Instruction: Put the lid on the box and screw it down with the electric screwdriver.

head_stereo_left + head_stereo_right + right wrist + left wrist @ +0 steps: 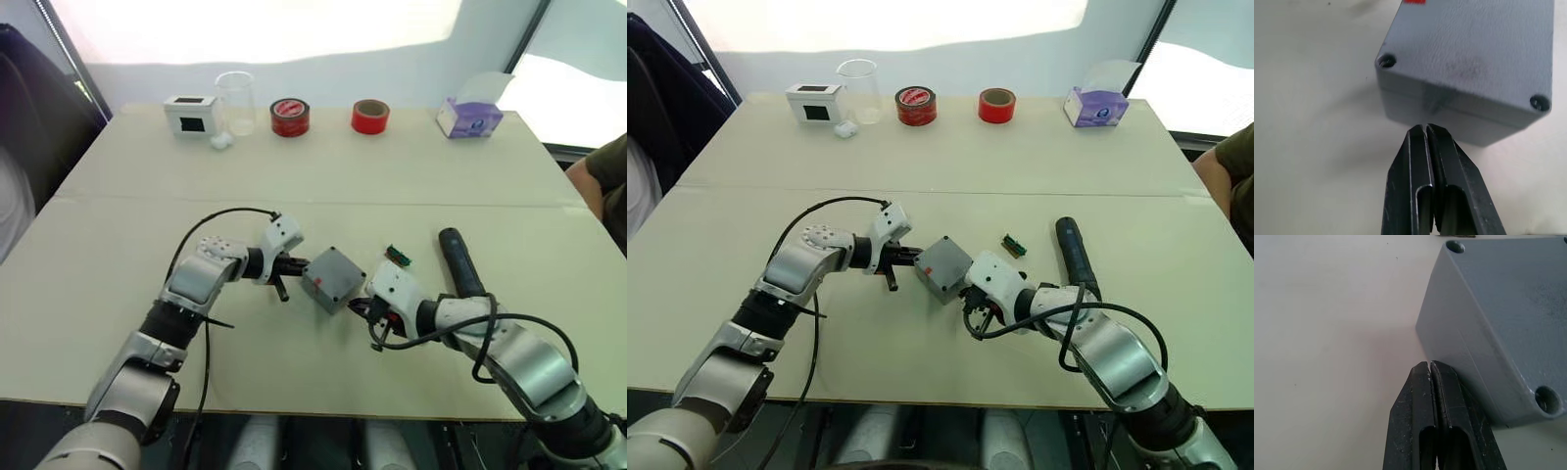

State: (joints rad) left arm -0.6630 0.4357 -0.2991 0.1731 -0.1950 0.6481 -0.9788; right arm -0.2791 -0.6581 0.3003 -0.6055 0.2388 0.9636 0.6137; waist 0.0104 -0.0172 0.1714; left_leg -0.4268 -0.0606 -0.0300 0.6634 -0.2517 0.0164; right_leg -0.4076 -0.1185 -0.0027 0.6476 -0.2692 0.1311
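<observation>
Left wrist view shows the left gripper (1430, 366) with its 2 black fingers pressed together, holding nothing, tips at the side wall of the box (1459, 340). The right gripper (1424, 128) is likewise clenched on nothing, its tips at the seam on the opposite side.

1. Position. The box sits near the middle of the table (118, 245), between both arms. The lid (336, 267) appears already seated on it; a seam line runs round the wall and 2 corner holes show in each wrist view. A red mark (1415, 1) shows on one side.

2. Step in hand. Judged from this, both grippers are squaring the lid and box by pushing with closed fingertips from 2 sides.

3. Technique. Push low and level, with equal force from each side, so the box does not spin or tip. Check that the seam is even all round before letting go.

4. Next tool. The electric screwdriver (459, 260) lies just beyond the right arm, untouched. A small green part (398, 256) lies between it and the box; avoid sweeping it away.

5. Risk. Uneven pressure could shift the lid off its holes.
</observation>
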